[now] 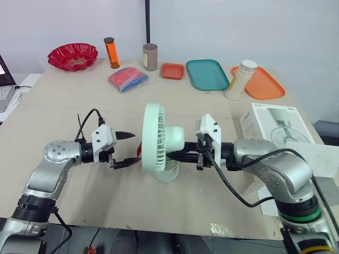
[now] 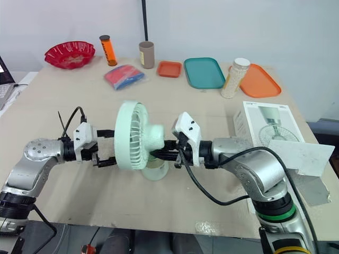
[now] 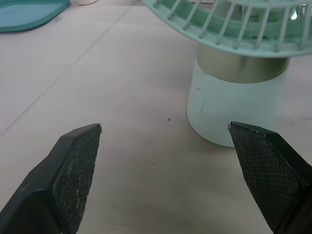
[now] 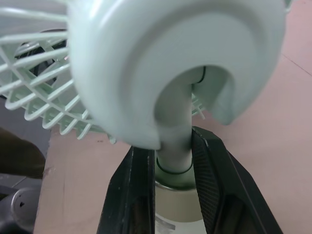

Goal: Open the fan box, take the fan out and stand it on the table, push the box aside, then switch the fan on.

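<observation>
A mint-green desk fan point(image 1: 159, 142) stands upright on the table near the front edge, its grille facing my left arm. My right gripper point(image 4: 170, 161) is shut on the fan's neck point(image 4: 174, 146), just above the round base point(image 3: 234, 105). My left gripper point(image 1: 126, 149) is open a short way in front of the grille, its black fingertips point(image 3: 78, 165) spread short of the base without touching it. A small button point(image 3: 199, 100) shows on the base's side. The white fan box point(image 1: 275, 127) lies at the right of the table, beside my right arm.
At the back of the table stand a red bowl point(image 1: 72, 55), an orange bottle point(image 1: 110, 52), a brown cup point(image 1: 150, 56), a red-and-blue packet point(image 1: 127, 78), a small orange tray point(image 1: 172, 70), a teal tray point(image 1: 206, 74), a white bottle point(image 1: 241, 79) and an orange tray point(image 1: 262, 84).
</observation>
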